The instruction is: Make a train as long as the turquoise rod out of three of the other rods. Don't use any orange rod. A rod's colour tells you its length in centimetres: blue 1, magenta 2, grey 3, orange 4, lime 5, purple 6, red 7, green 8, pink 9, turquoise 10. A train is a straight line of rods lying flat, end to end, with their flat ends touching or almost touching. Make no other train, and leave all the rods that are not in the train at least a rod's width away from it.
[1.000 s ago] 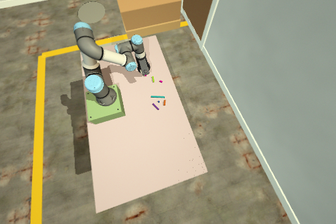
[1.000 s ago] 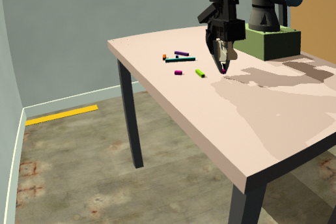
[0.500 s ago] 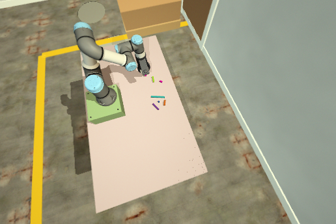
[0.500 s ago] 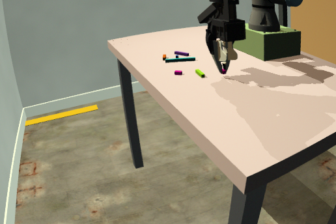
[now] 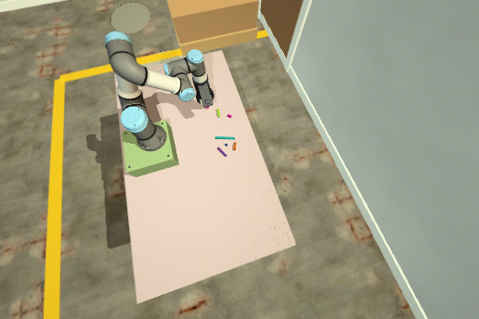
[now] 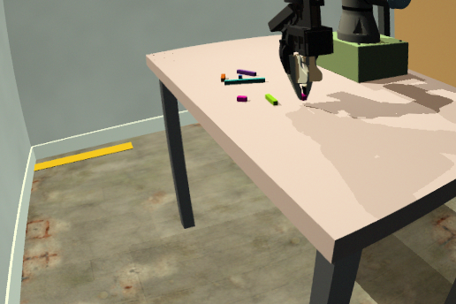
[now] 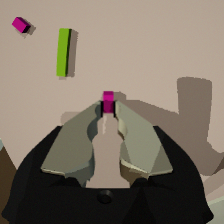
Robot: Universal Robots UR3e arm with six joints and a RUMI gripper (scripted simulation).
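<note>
The claw (image 5: 208,104) (image 6: 303,96) (image 7: 108,102) is closed down to a narrow gap, with a magenta rod (image 5: 208,108) (image 6: 303,97) (image 7: 108,102) pinched between its fingertips. In the top view the claw covers most of that rod, so only a speck of it shows; in the exterior view a fingertip hides part of it, and whether it touches the tabletop (image 5: 200,219) (image 6: 247,129) (image 7: 145,45) is hard to make out. The wrist view shows its near end between the tips, while its underside is out of sight.

A lime rod (image 5: 218,113) (image 6: 271,99) (image 7: 63,52) lies near the claw, apart from it, and a second magenta rod (image 5: 229,116) (image 6: 242,99) (image 7: 21,25) lies beyond the lime one. Neither touches another rod.

The turquoise rod (image 5: 225,138) (image 6: 245,80) lies farther along the tabletop. Close by it are a tiny blue rod (image 5: 226,145) (image 6: 240,77), an orange rod (image 5: 235,146) (image 6: 223,77) and a slanting purple rod (image 5: 222,151) (image 6: 247,72). From the exterior, the turquoise rod partly hides the blue one; from the top, the blue one is a mere dot, though clear of the turquoise. These four fall outside the wrist view. No three rods stand end to end as a train.
</note>
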